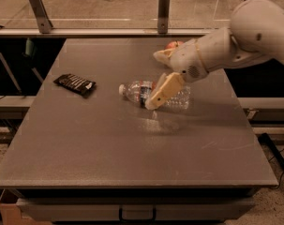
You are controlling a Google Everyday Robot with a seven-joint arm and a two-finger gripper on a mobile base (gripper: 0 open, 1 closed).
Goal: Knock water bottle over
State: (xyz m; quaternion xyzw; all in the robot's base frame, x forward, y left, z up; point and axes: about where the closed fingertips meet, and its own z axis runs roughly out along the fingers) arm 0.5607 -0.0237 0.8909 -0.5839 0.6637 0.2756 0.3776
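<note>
The water bottle (138,91) lies on its side in the middle of the grey table (94,144), white cap pointing left, red-and-blue label band showing. My gripper (154,79) hovers just over the bottle's middle, coming in from the right. Its tan fingers are spread apart and hold nothing. The lower finger (163,91) crosses in front of the bottle's body and hides part of it. The upper finger (162,55) points left, behind the bottle.
A dark snack packet (75,84) lies at the table's left. An apple (173,44) peeks out behind the gripper near the far edge. A glass barrier with metal posts (163,11) runs behind the table.
</note>
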